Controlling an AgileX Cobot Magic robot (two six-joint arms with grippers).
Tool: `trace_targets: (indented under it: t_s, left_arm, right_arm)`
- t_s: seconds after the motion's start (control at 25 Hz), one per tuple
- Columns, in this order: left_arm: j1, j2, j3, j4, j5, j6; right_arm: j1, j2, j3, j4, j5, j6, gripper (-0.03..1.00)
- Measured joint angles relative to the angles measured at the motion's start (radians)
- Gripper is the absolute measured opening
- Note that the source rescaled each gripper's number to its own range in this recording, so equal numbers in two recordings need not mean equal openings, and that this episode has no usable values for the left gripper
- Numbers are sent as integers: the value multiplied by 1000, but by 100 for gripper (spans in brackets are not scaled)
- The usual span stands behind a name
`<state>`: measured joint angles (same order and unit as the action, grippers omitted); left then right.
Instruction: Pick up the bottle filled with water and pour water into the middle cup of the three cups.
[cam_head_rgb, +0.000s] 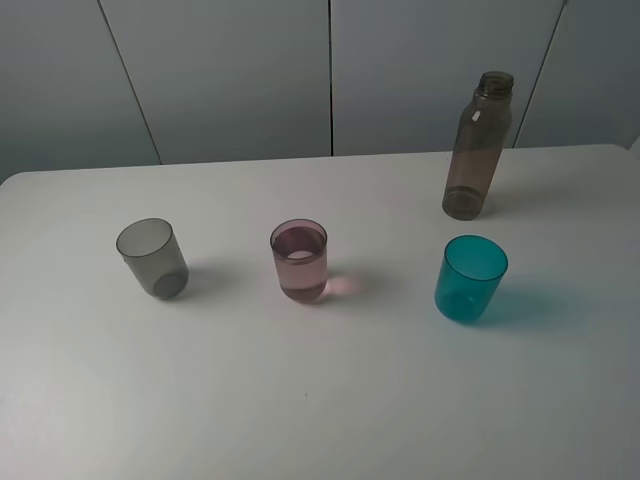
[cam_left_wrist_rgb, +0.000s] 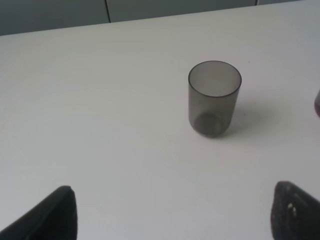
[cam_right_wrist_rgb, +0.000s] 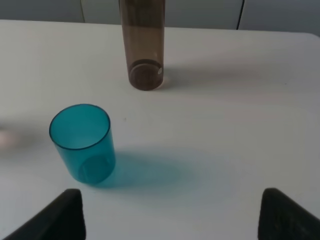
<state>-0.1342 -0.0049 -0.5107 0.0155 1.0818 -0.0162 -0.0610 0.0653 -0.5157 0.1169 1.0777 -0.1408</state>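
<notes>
Bottle (cam_head_rgb: 479, 145) stands upright at the back right, behind the teal cup (cam_head_rgb: 470, 278), straight ahead of the right gripper (cam_right_wrist_rgb: 170, 212). That arm's nearer. Both grippers (cam_left_wrist_rgb: 172, 212) open wide, empty.

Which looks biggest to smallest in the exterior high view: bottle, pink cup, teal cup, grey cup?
1. Bottle, clearly tallest.
2. Teal cup next; pink cup and grey cup look alike; no ranking.
</notes>
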Motion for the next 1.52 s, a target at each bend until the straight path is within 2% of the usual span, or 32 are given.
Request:
trace_targets:
  t_s: [0.2, 1.52]
  left_arm:
    - [0, 0, 0, 0, 0, -4]
    - [0, 0, 0, 0, 0, -4]
  right_arm:
    - [0, -62, 4, -10, 10, 13, 33]
    - [0, -65, 4, -27, 10, 32, 33]
